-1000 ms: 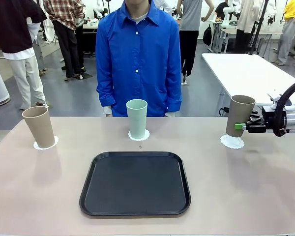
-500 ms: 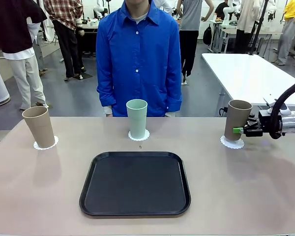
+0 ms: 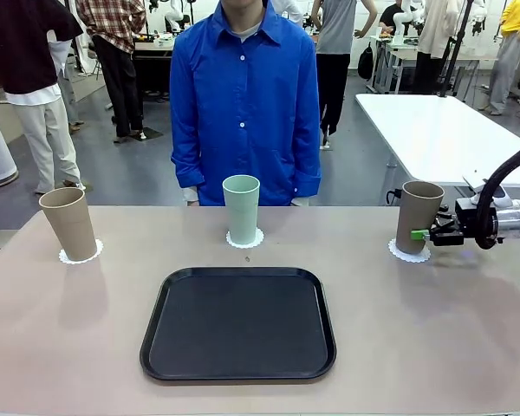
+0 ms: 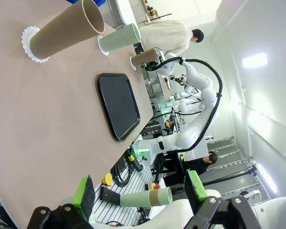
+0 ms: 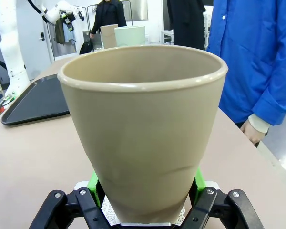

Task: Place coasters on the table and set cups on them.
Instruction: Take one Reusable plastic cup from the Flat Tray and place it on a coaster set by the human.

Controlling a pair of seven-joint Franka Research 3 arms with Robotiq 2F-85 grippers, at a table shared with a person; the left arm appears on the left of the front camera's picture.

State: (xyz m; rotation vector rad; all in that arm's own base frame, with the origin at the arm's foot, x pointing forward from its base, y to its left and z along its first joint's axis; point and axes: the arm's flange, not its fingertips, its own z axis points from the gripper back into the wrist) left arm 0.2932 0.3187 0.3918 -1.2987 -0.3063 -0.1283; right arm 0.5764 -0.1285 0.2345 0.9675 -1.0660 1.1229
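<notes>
Three cups are on the beige table, each over a white lacy coaster. A tan cup stands on the left coaster, and a mint green cup on the middle coaster. At the right, my right gripper is shut on a second tan cup near its base, holding it upright with its base down at the right coaster. The right wrist view shows this cup between the green pads, with the coaster under it. My left gripper hangs open and holds nothing, far from the left tan cup.
A black tray lies bare in the middle near the front edge. A person in a blue shirt stands at the far side behind the mint cup, hands below the table edge. A white table stands behind at the right.
My right gripper has lowered the tan cup from a little above the right coaster down onto it. The other cups and the tray have not moved.
</notes>
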